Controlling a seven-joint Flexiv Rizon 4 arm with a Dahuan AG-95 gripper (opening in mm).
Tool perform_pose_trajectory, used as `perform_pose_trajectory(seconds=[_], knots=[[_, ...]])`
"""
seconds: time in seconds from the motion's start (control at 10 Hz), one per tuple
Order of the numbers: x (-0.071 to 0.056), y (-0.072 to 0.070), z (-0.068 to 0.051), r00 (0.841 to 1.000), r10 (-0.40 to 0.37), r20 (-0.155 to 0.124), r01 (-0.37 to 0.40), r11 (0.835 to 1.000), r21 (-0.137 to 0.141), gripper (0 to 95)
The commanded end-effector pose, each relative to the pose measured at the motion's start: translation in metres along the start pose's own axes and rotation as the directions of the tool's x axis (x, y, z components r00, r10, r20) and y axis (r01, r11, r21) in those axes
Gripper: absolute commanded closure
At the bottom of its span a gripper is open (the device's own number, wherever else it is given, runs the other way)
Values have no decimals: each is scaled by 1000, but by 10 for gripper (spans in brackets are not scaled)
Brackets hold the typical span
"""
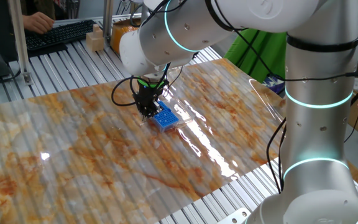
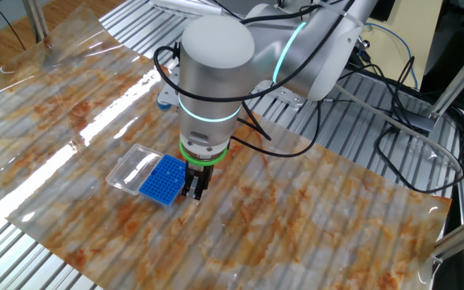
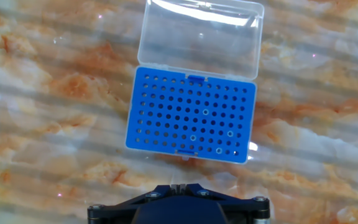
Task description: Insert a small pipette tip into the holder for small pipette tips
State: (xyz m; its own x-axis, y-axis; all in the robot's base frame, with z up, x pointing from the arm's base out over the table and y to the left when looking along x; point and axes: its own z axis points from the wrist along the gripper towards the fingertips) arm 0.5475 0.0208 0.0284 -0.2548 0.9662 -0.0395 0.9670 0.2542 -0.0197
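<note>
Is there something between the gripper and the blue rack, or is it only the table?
Nothing lies there. In the hand view, only bare marbled table cover shows between the gripper and the rack.

the white arm (image 2: 216,72) reaches over the table and bends down at its last joints, teal light rings glowing at each joint. the wrist points straight down with the black gripper (image 2: 194,188) low, near the surface. its two fingers (image 1: 148,109) look drawn close together; the hand view shows the tips closed together at the bottom centre.
</note>
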Motion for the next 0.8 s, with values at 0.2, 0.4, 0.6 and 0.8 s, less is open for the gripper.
perform_pose_trajectory(seconds=[0.2,0.4,0.6,0.8], knots=[[0,1,0,1000,5,3,-5,1000,1,950],[0,1,0,1000,11,13,-11,1000,3,950],[0,1,0,1000,15,26,-15,1000,6,950],[0,2,1,999,24,36,-24,1000,8,760]])
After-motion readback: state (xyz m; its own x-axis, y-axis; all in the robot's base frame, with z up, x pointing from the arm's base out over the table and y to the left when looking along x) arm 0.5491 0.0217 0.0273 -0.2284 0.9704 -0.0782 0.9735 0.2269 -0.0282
